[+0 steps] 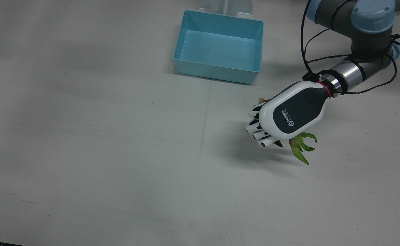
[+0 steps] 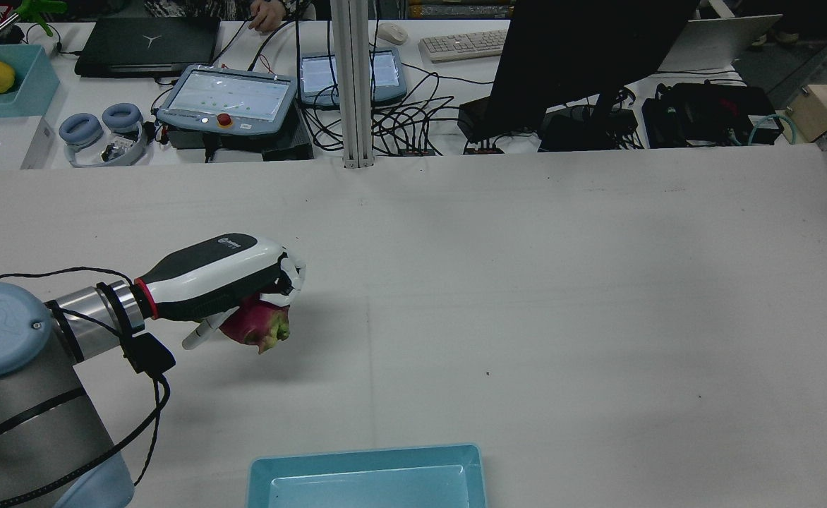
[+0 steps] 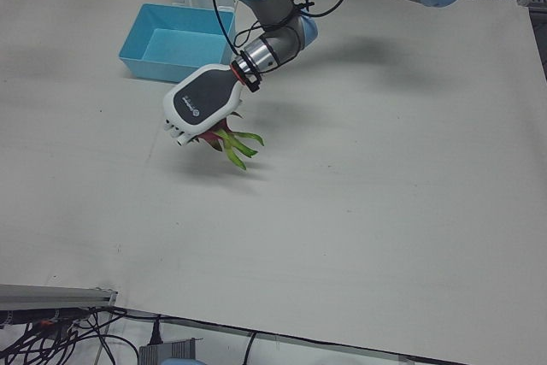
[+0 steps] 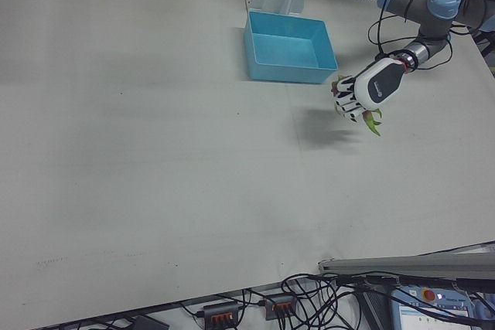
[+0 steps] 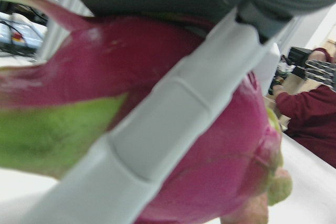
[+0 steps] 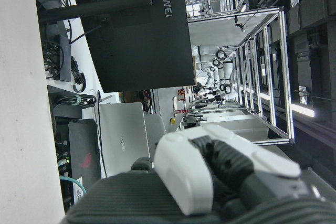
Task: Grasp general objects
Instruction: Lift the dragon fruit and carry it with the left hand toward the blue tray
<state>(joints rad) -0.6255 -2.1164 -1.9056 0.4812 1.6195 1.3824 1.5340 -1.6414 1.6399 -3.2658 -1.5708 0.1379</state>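
Observation:
My left hand [image 1: 288, 114] is shut on a pink dragon fruit with green leaf tips [image 1: 302, 147] and holds it above the table. In the rear view the hand [image 2: 223, 275] is palm down with the fruit [image 2: 258, 326] under it. It also shows in the left-front view [image 3: 203, 102] with the fruit [image 3: 229, 141], and in the right-front view [image 4: 370, 86]. The left hand view is filled by the fruit [image 5: 210, 145] with a white finger [image 5: 157, 140] across it. My right hand [image 6: 220, 171] shows only in its own view, with fingers curled and nothing seen in it.
A light blue bin [image 1: 186, 51] stands empty on the table near the robot's base, also in the rear view [image 2: 265, 487], left-front view [image 3: 137, 49] and right-front view [image 4: 255, 63]. Beyond the far table edge are a monitor [image 2: 569, 63], cables and teach pendants [image 2: 226, 95].

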